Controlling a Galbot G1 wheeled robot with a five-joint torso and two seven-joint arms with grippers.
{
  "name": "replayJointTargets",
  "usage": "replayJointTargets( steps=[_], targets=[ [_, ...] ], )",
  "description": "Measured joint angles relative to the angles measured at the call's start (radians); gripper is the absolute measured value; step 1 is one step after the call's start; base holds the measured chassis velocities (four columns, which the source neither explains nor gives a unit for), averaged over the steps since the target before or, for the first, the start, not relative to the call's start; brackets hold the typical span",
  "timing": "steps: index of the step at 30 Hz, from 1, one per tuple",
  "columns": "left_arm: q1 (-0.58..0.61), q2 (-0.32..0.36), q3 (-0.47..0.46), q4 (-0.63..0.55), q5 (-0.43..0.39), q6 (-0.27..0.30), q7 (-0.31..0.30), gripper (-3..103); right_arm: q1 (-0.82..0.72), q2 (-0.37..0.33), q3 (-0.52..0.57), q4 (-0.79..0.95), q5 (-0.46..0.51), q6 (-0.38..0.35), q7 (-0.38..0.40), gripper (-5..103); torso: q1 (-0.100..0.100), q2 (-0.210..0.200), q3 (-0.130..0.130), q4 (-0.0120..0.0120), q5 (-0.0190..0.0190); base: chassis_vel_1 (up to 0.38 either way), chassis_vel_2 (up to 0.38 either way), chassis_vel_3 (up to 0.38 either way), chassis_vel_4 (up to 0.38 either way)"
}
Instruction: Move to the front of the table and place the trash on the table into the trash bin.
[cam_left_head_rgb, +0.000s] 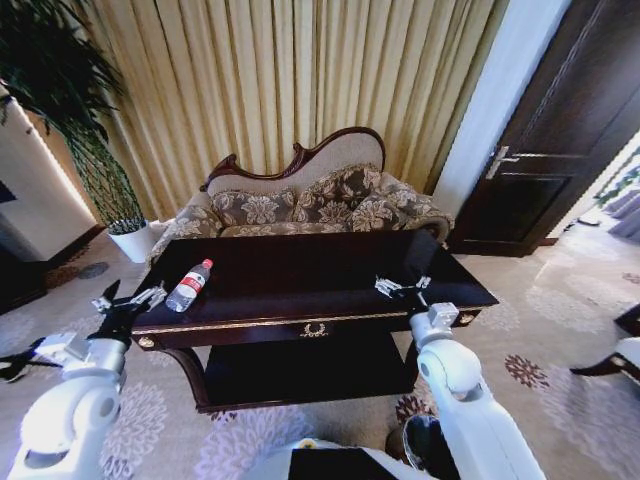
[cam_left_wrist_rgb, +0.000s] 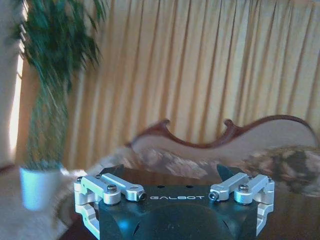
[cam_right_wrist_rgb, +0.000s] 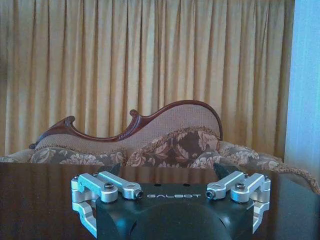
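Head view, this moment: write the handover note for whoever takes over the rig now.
Left gripper: open, empty, raised off the table's left end.
Right gripper: open, empty, over the right front of the low dark glossy wooden table with gold trim.
Clear plastic bottle with red cap lies on its side on the tabletop, left part, near the left gripper.
Done: robot stands at the table's front.
Left: grasp the bottle and bin it. A dark round object by the robot's base may be the bin; cannot confirm.
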Motion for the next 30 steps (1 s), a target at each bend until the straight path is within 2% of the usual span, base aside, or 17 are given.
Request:
replayJointTargets(
  steps=[2, 3, 4, 5, 9, 11, 12, 14, 15, 16, 23, 27, 30],
  targets=[
    [-0.071, 0.058, -0.006, -0.015, -0.163, 0.168, -0.155, 100, -0.001, 0.003, -0.001, -0.009, 0.0, 0.0, 0.0, 100, 0.0, 0.0, 0.0, -0.0003, 0.0, 0.0, 0.0, 0.0, 0.0],
    [-0.071, 0.058, -0.006, -0.015, -0.163, 0.168, -0.155, 100, -0.001, 0.003, -0.001, -0.009, 0.0, 0.0, 0.0, 100, 0.0, 0.0, 0.0, -0.0003, 0.0, 0.0, 0.0, 0.0, 0.0],
    [-0.099, 0.084, -0.006, -0.017, -0.208, 0.23, -0.213, 100, -0.003, 0.006, 0.0, -0.013, -0.001, 0.001, 0.0, 100, 0.0, 0.0, 0.0, -0.0007, -0.0002, 0.0, 0.0, 0.0, 0.0],
    [-0.109, 0.101, -0.006, -0.02, -0.222, 0.257, -0.24, 100, -0.004, 0.007, 0.002, -0.015, -0.001, 0.001, 0.0, 100, 0.0, 0.0, 0.0, -0.0008, 0.0002, 0.0, 0.0, 0.0, 0.0],
    [-0.099, 0.138, -0.008, -0.032, -0.225, 0.284, -0.264, 100, -0.005, 0.009, 0.01, -0.026, -0.001, 0.003, 0.0, 100, 0.0, 0.0, 0.0, 0.0001, 0.0002, 0.0, 0.0, 0.0, 0.0],
    [-0.095, 0.143, -0.007, -0.03, -0.214, 0.285, -0.26, 100, -0.005, 0.01, 0.011, -0.028, -0.001, 0.004, 0.0, 100, 0.0, 0.0, 0.0, 0.0001, 0.0001, 0.0, 0.0, 0.0, 0.0],
    [-0.092, 0.154, -0.001, -0.015, -0.185, 0.284, -0.224, 100, -0.004, 0.012, 0.012, -0.034, -0.001, 0.005, 0.0, 100, 0.0, 0.0, 0.0, 0.0003, 0.0, 0.0, 0.0, 0.0, 0.0],
    [-0.097, 0.176, 0.006, 0.02, -0.159, 0.274, -0.094, 100, -0.003, 0.017, 0.011, -0.04, -0.002, 0.006, 0.0, 100, 0.0, 0.0, 0.0, 0.0001, -0.0002, 0.0, 0.0, 0.0, 0.0],
    [-0.097, 0.176, 0.006, 0.02, -0.159, 0.274, -0.094, 100, -0.003, 0.017, 0.011, -0.04, -0.002, 0.006, 0.0, 100, 0.0, 0.0, 0.0, 0.0001, -0.0002, 0.0, 0.0, 0.0, 0.0],
    [-0.108, 0.196, 0.016, 0.05, -0.143, 0.254, -0.016, 100, -0.004, 0.02, 0.009, -0.042, -0.004, 0.006, 0.0, 100, 0.0, 0.0, 0.0, 0.0, -0.0001, 0.0, 0.0, 0.0, 0.0],
    [-0.133, 0.253, 0.035, 0.109, -0.166, 0.27, 0.055, 100, -0.01, 0.023, 0.018, -0.047, -0.005, 0.008, 0.0, 100, 0.0, 0.0, 0.0, -0.0004, 0.0, 0.0, 0.0, 0.0, 0.0],
    [-0.112, 0.255, 0.035, 0.104, -0.156, 0.273, 0.044, 100, -0.011, 0.023, 0.022, -0.053, -0.006, 0.013, 0.0, 100, 0.0, 0.0, 0.0, 0.0001, -0.0001, 0.0, 0.0, 0.0, 0.0],
    [-0.097, 0.249, 0.039, 0.107, -0.118, 0.274, 0.042, 100, -0.013, 0.028, 0.022, -0.065, -0.015, 0.025, 0.0, 100, 0.0, 0.0, 0.0, 0.0002, 0.0, 0.0, 0.0, 0.0, 0.0]
  ],
)
